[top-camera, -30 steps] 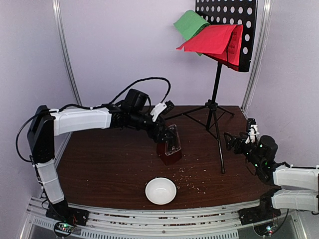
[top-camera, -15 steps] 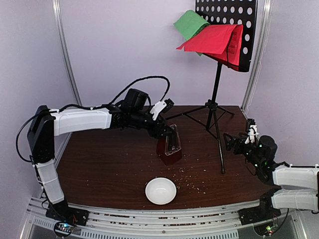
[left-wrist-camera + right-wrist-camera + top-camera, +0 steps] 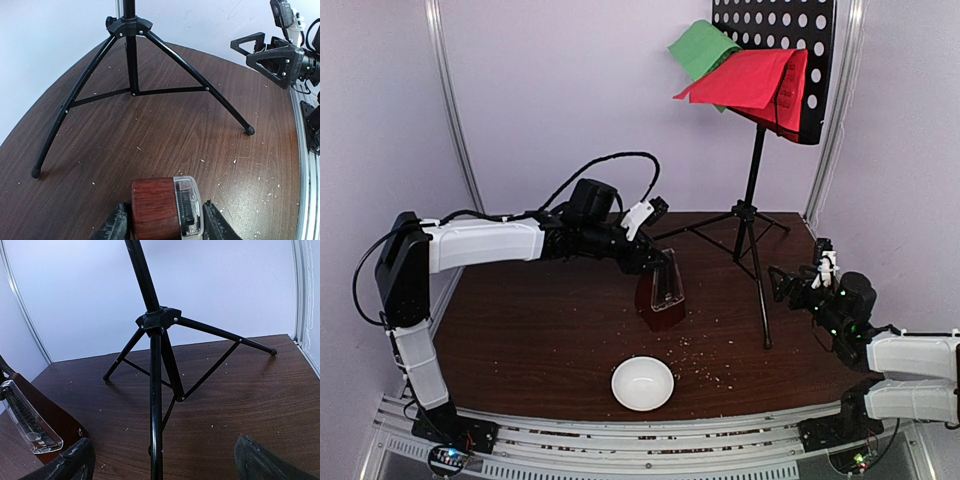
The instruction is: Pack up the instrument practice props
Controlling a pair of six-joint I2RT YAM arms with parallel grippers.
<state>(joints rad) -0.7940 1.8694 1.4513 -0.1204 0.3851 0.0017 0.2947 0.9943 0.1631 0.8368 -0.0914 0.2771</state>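
Seen from above and behind: dark wooden table [image 3: 520,340] with two robot arms bolted at its near edge. Near the table's middle, standing upright, a dark red-brown pyramid metronome [image 3: 660,295] with a clear plastic cover [image 3: 187,206] on its face. Straddled from above by the left gripper [image 3: 645,262], stretched in from the left edge, probably to lift the metronome as the first prop to pack.

Toward the far right corner, a tall black tripod music stand [image 3: 756,180], feet spread on the table, perforated panel high above. Draped over its ledge, a green sheet [image 3: 700,45] behind and a red sheet [image 3: 745,80] in front, both lying where a player would read them. Close to the near edge, a small white bowl [image 3: 642,383], well apart from both grippers.

At the left gripper, jaws about half narrowed, one finger [image 3: 117,227] on either side of the metronome's top, hugging its flanks. Impossible to tell whether pressing firmly or merely just beside.

On the other side, the right gripper [image 3: 788,283]: jaws spread fully, empty, touching nothing, hovering low near the right edge and facing the stand's pole, seemingly awaiting its turn.
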